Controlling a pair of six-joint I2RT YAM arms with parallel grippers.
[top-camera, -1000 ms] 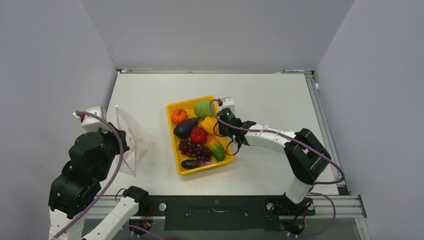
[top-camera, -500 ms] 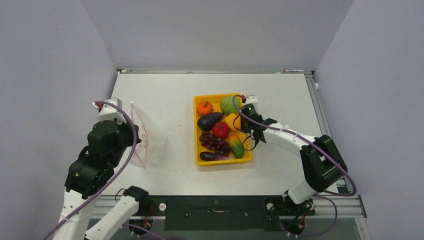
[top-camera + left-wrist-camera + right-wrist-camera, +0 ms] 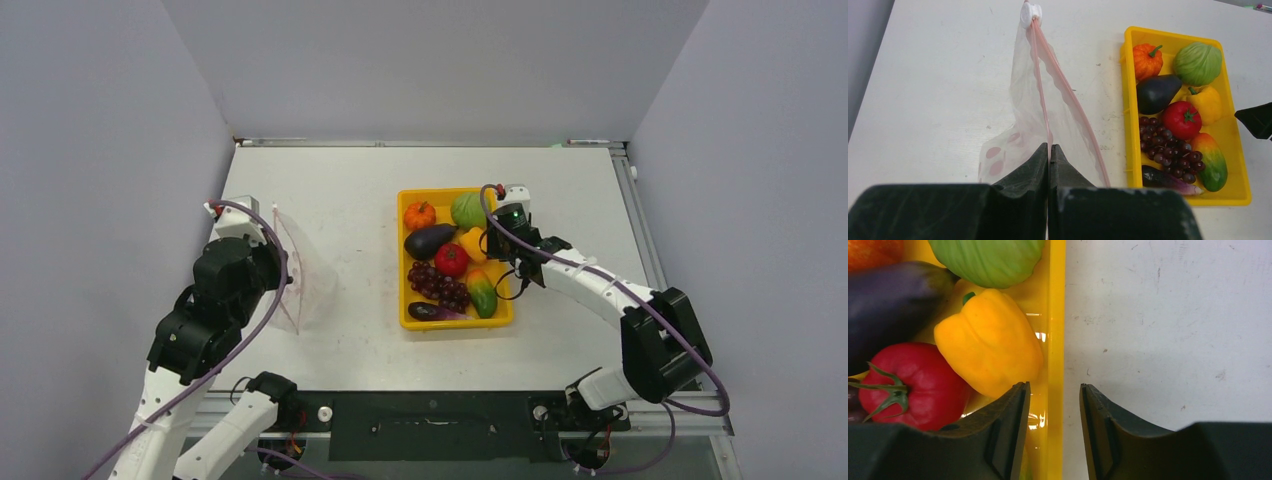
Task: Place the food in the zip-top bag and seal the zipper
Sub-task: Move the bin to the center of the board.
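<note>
The food lies in a yellow tray [image 3: 455,325]: orange pumpkin [image 3: 419,215], dark purple eggplant [image 3: 430,240], grape cluster [image 3: 438,284], red tomato [image 3: 451,260], green cabbage [image 3: 467,210], yellow pepper [image 3: 988,340] and a green-and-red piece [image 3: 483,295]. My left gripper [image 3: 1049,146] is shut on the zipper [image 3: 1040,90] of the clear zip-top bag [image 3: 300,285], which it holds up on edge, left of the tray. The bag's mouth gapes. My right gripper [image 3: 1054,390] is open and straddles the tray's right wall [image 3: 1057,315] without touching it.
A white slider [image 3: 1029,14] sits at the far end of the bag's mouth strip. Bare white table lies between the bag and the tray and to the tray's right. Grey walls stand on three sides.
The tray has slid to the right with my right gripper at its right wall. My left arm has carried the bag right and a little farther from the near edge.
</note>
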